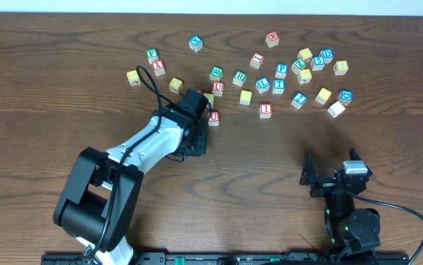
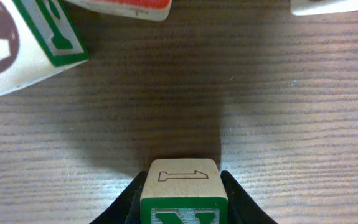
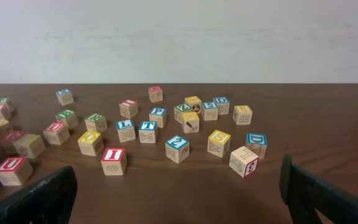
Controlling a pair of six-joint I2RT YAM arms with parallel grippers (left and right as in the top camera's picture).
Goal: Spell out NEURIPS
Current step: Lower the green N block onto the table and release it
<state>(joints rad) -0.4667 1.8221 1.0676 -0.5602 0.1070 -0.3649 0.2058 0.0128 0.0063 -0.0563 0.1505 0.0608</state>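
A dark, wood-grained table (image 1: 388, 147) runs back to a pale, plain wall (image 3: 179, 37). Left of the table's middle, the left fingers (image 2: 240, 208) are clamped on the green N cube (image 2: 180, 190) (square, so no long axis). In the wrist view a pale face with an outlined 1 shows above its N face. Other wooden letter cubes lie scattered towards the far edge, red U (image 1: 217, 87) and red I (image 1: 265, 110) among them. The right fingers (image 3: 48, 196) are spread wide, holding nothing, near the front edge.

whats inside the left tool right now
A wooden cube sits clamped in the left tool, green N facing the wrist camera, an outlined 1 on the next face. Its other faces are hidden, and overhead the arm covers it.
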